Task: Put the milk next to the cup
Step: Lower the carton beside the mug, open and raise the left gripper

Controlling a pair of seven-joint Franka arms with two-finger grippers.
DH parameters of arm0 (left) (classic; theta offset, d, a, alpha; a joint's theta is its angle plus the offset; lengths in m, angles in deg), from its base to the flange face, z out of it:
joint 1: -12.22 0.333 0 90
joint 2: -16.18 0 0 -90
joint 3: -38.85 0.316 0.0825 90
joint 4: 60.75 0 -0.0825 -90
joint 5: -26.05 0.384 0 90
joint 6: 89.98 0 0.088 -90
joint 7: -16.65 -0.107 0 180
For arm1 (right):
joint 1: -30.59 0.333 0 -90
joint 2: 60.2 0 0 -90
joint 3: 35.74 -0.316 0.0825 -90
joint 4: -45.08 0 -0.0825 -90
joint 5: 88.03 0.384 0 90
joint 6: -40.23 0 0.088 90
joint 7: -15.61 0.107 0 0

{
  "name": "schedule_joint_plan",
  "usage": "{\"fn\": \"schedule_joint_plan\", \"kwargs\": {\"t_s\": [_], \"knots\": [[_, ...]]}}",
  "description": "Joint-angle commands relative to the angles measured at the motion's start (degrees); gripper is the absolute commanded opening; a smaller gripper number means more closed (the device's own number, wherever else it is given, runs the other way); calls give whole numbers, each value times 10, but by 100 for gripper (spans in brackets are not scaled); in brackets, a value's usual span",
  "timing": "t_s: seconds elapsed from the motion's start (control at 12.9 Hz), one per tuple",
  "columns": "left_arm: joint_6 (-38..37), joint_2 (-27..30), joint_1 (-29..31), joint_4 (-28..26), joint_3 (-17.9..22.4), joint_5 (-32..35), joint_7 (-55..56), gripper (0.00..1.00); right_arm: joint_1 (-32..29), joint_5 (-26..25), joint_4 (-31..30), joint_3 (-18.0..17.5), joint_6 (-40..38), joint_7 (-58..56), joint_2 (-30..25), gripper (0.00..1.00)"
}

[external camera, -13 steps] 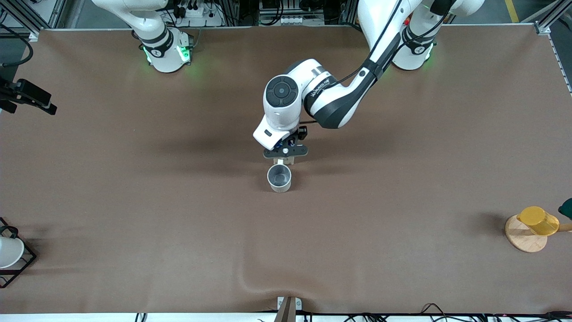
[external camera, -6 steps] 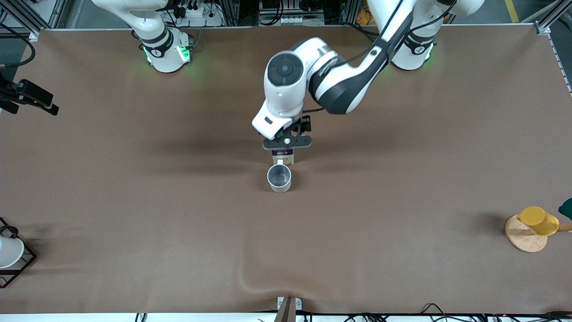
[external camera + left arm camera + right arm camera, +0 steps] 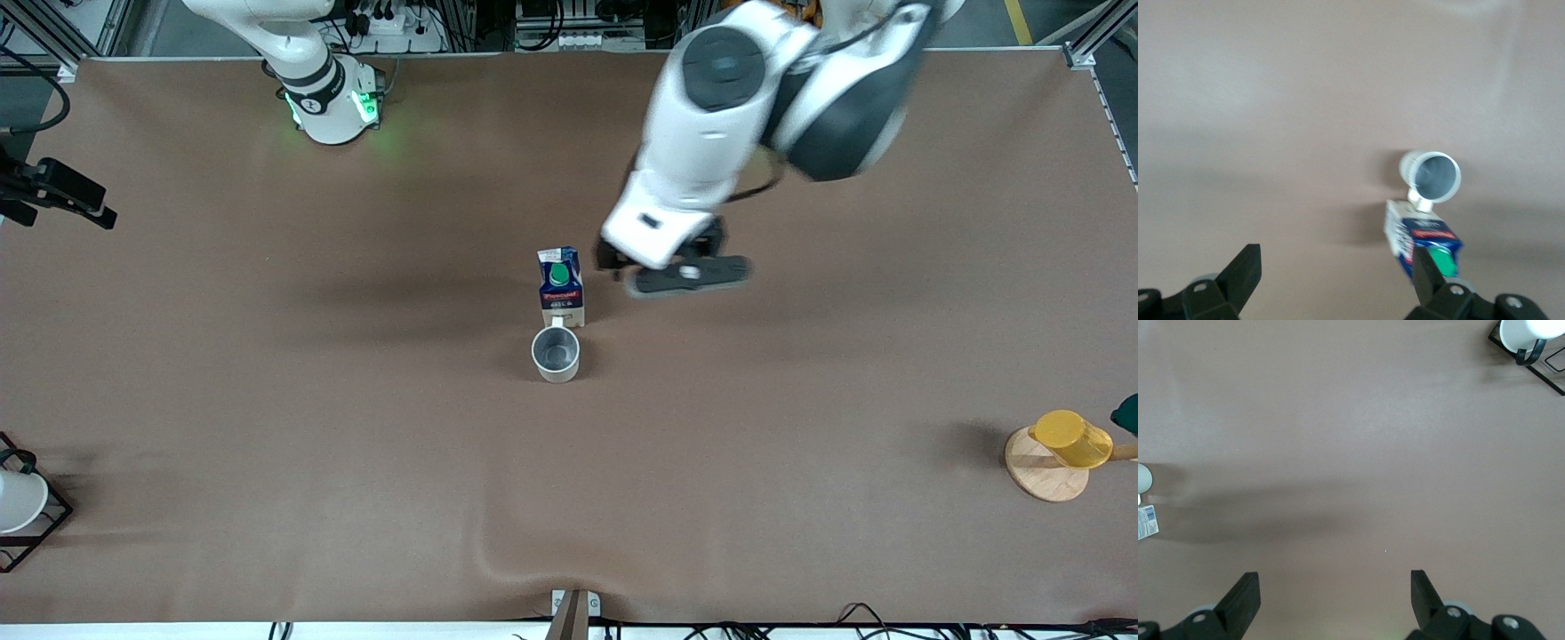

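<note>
The milk (image 3: 561, 288), a dark blue carton with a green cap, stands upright on the table, touching or just short of the off-white cup (image 3: 556, 354), which is nearer the front camera. My left gripper (image 3: 683, 276) is open and empty, raised over bare table beside the milk toward the left arm's end. In the left wrist view the milk (image 3: 1423, 239) and the cup (image 3: 1435, 176) show next to one finger (image 3: 1428, 275) of the open left gripper (image 3: 1337, 277). My right gripper (image 3: 1335, 597) is open and empty over bare table; the right arm waits.
A yellow cup (image 3: 1069, 437) on a wooden disc (image 3: 1045, 472) sits at the left arm's end. A white cup (image 3: 18, 500) in a black wire rack (image 3: 40, 526) sits at the right arm's end, and also shows in the right wrist view (image 3: 1531, 328). My black right gripper (image 3: 58, 192) juts in there.
My left gripper let go of the milk beside the cup, rose and swung away toward the left arm's end. The milk now stands uncovered. The right arm has not moved.
</note>
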Motion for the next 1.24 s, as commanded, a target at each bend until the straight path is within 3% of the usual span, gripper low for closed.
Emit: {"fn": "schedule_joint_plan", "kwargs": {"t_s": [0.0, 0.15, 0.7, 1.16], "knots": [[-38, 46, 59, -21, -5, 7, -69, 100, 1, 3, 9, 1, -4, 8, 3, 100], [-74, 65, 104, -27, -7, 8, -131, 100, 1, 3, 9, 1, -4, 8, 3, 100], [-71, 129, 240, -83, -11, 1, -289, 100, 1, 3, 9, 1, -3, 8, 3, 100], [-61, 150, 263, -118, -12, 0, -307, 100, 1, 3, 9, 1, -2, 8, 3, 100]]}}
